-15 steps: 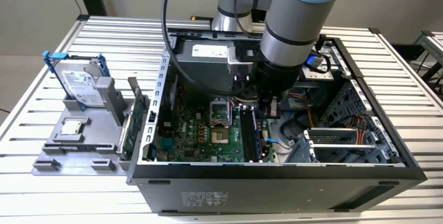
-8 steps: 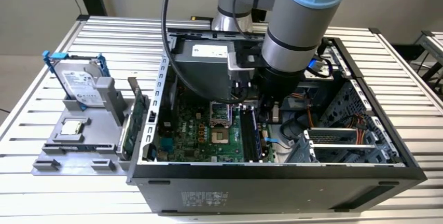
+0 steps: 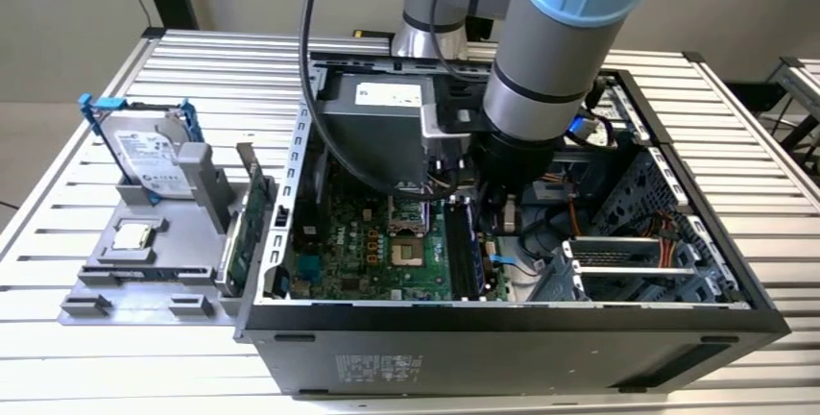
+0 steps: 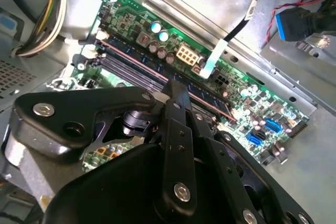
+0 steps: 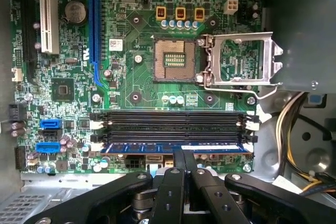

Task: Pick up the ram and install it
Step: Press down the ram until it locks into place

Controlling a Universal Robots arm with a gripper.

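The ram is a thin dark blue stick. It stands in the memory slot nearest my fingers on the green motherboard, beside the black slots. My gripper is shut, its fingertips together right at the ram's top edge near mid-length. In the second wrist view the closed gripper meets the ram the same way. The exterior view has the arm reaching down into the open computer case, with the gripper low over the board.
At the exterior view's left, a grey holder carries a silver hard drive in a blue frame and a green card. Around the gripper are the open processor socket, the power supply, yellow cables and the drive cage.
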